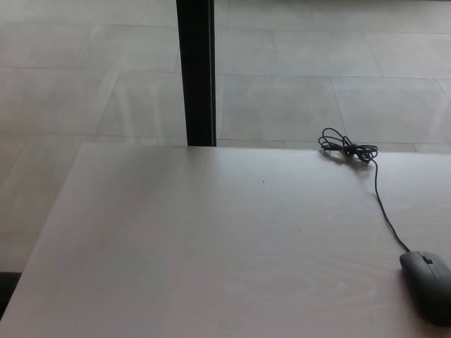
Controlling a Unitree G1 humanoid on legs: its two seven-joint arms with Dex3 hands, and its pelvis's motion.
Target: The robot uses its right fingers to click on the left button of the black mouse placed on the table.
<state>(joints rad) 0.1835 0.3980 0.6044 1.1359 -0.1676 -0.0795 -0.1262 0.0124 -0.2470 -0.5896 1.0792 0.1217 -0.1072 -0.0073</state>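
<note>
A black mouse (428, 285) lies on the pale wooden table (211, 239) near the right edge of the head view, its front pointing away from me. Its thin black cable (381, 204) runs back to a coiled bundle (345, 148) near the table's far edge. Neither of my hands shows in this view.
A black vertical post (196, 70) stands behind the table's far edge. Grey tiled floor (317, 70) lies beyond and to the left of the table. A dark object (7, 285) peeks in at the lower left, beside the table's left edge.
</note>
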